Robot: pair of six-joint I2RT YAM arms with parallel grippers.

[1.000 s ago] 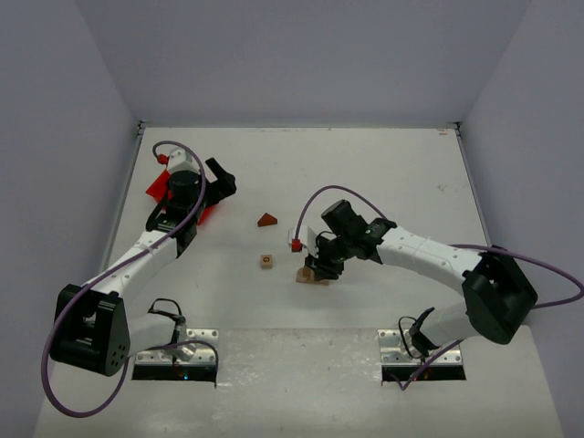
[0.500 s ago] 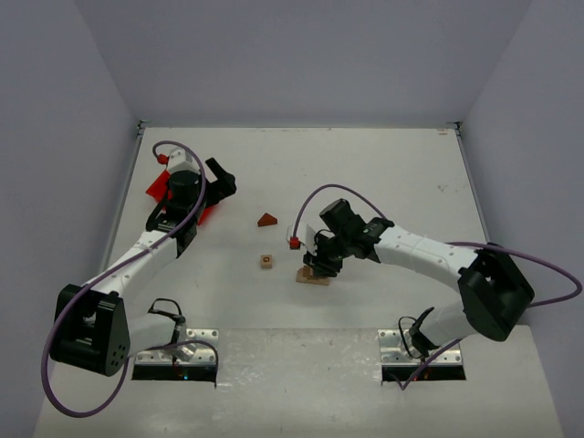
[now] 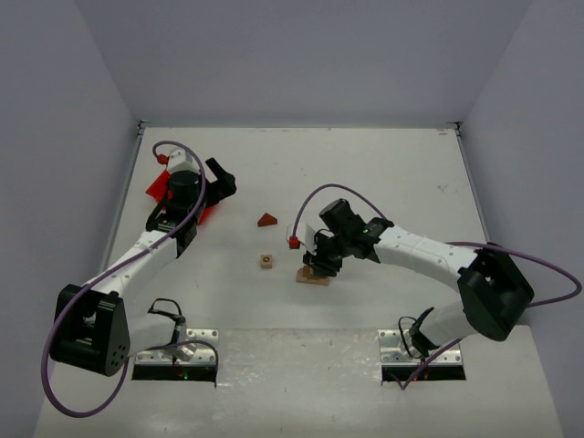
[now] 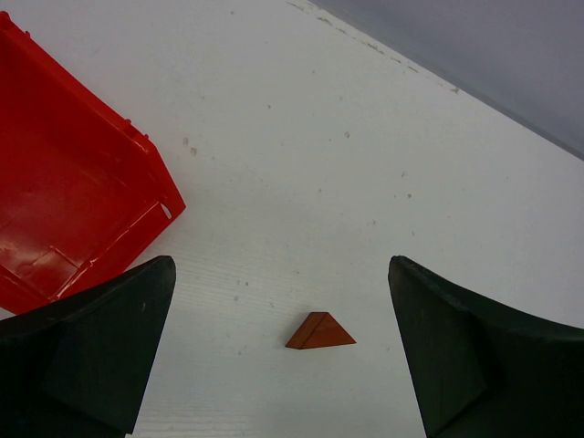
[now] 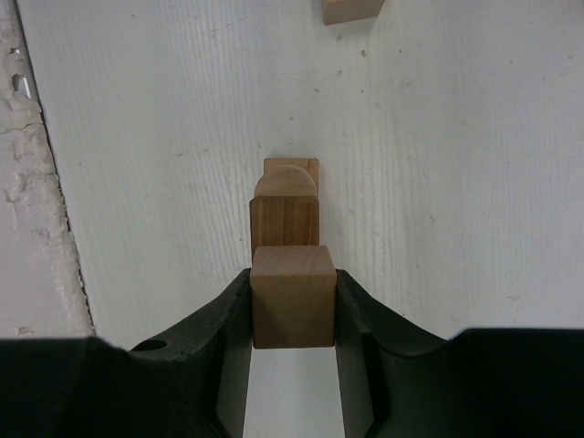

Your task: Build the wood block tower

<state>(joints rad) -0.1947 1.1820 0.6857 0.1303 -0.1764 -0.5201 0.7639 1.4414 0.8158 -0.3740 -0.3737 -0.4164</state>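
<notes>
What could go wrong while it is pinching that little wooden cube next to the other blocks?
1. The right gripper holds the held cube right by the small stack. A slight nudge from the fingers could topple the stack.
2. Released off-centre, the held cube might tip or slide off.
3. The loose cube lies nearby, so a wide arm swing could knock it away.

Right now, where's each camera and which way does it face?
Top external: above and behind, looking down at the table; left arm and right arm show.
Left wrist: looks down past the open left tool at the roof piece and red bin.
Right wrist: looks down over the right tool, shut on a cube.
Shared: top and left wrist both show roof piece, bin.
</notes>
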